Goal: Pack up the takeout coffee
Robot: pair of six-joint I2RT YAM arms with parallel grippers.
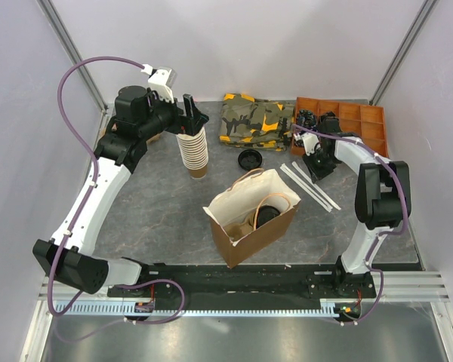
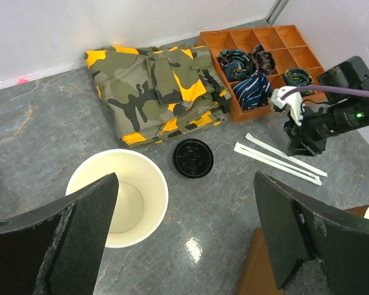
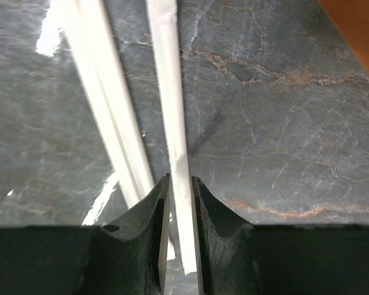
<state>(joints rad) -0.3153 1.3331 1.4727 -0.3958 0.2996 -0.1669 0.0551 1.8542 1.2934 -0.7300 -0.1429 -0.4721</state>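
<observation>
One takeout coffee, one bag, one straw in right claw

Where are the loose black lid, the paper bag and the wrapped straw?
loose black lid [image 2: 193, 158]: left wrist view, centre of its top.
paper bag [image 1: 263, 235]: top external view, its brown front wall.
wrapped straw [image 3: 172, 123]: right wrist view, middle of its wrapper.

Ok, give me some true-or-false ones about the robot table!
The left gripper is open above the stack of paper cups. True.
The paper bag is empty. False: the takeout coffee is inside.
The loose black lid lies by the camouflage cloth. True.
The orange tray is on the left side. False: it's at the far right.
The right gripper holds a cup. False: it's closed around a white straw.
</observation>
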